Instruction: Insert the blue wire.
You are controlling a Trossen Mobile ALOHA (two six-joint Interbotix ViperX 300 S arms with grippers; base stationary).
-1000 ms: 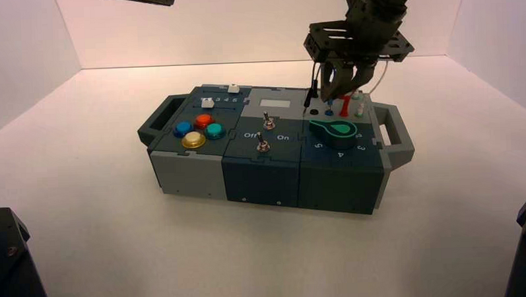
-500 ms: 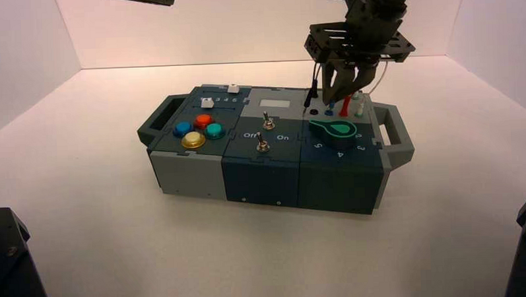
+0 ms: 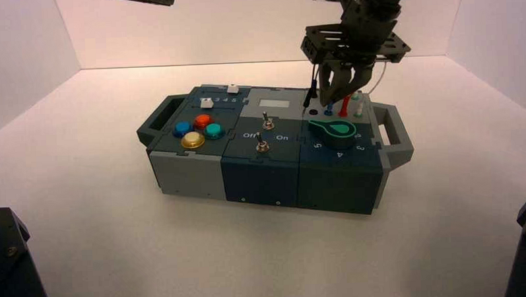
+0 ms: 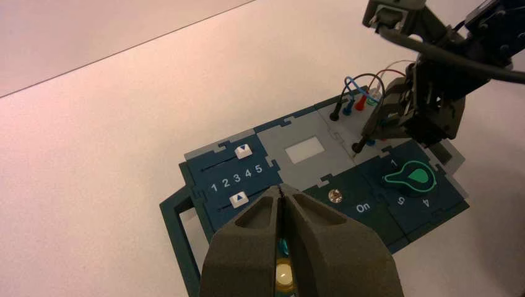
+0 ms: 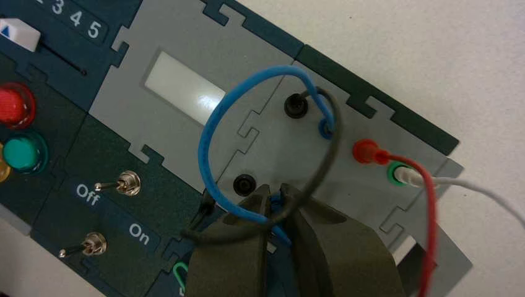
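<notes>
The right gripper point(image 5: 275, 190) has eased slightly left, clasping the blue wire's point(image 5: 207, 158) near plug, roughly upright, just right of the black socket point(image 5: 244, 185); the left gripper point(image 4: 280, 189) idles clenched, farther left of that socket

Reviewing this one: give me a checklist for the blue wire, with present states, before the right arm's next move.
1. Blue wire, far end in the far-row blue socket: ok.
2. Blue wire's near end fully seated: cannot tell; the right gripper, over the near-row sockets, hides it.
3. Dark wire clear of the right gripper in the right wrist view: not ok, it loops across it.
4. Red plug in the far row: ok.
5. Left gripper away from the sockets: ok, it waits off to the left.
</notes>
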